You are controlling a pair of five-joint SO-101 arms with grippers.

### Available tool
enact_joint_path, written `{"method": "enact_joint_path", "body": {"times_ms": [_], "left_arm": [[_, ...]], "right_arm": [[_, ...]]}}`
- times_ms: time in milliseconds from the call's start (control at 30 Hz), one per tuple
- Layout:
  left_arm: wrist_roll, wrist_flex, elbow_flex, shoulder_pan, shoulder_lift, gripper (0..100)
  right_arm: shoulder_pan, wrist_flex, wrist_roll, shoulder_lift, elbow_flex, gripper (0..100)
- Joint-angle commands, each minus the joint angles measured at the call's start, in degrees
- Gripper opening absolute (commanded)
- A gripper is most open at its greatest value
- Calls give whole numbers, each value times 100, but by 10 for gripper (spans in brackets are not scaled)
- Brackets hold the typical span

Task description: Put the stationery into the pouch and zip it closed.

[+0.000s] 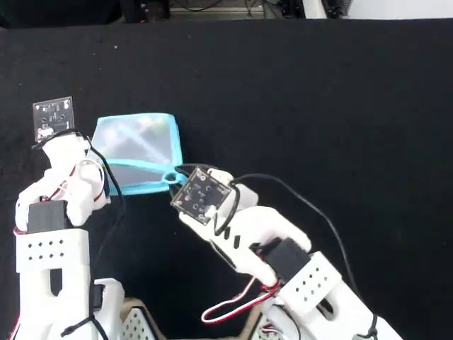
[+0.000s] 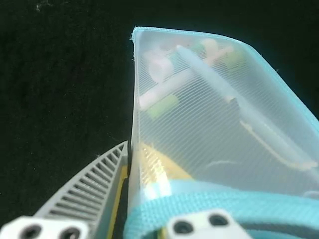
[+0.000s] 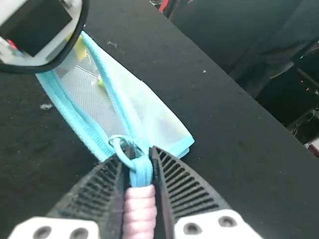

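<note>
In the high view, at 9 o'clock on the table (image 1: 318,106), the pouch (image 1: 138,145) is clamped at its 7 o'clock corner by the left gripper (image 1: 103,185). At its 5 o'clock corner the zip pull (image 3: 137,168) is pinched tight by the right gripper (image 3: 138,155). In the left wrist view the stationery (image 2: 164,84) is seen through the mesh inside the pouch as pale sticks with small white and green pieces, which the high view reduces to faint patches.

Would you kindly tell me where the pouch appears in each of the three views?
High view: the pouch lies left of centre on the black table.
Left wrist view: the pouch, held in the left hand.
Right wrist view: the pouch, beyond the right hand pinching its zip pull.
Shared landmark: its turquoise zip band.
</note>
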Motion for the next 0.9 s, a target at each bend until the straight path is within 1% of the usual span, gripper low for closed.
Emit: {"method": "enact_joint_path", "body": {"times_ms": [0, 333, 500, 867], "left_arm": [[62, 26, -48, 101, 26, 36], [44, -18, 101, 593, 26, 36], [44, -18, 101, 593, 26, 36], [44, -18, 101, 602, 26, 36]], "right_arm": [[-273, -149, -26, -233, -180, 10], [-369, -281, -26, -242, -400, 10], [-756, -299, -26, -215, -356, 10], [-756, -185, -26, -259, -620, 10]]}}
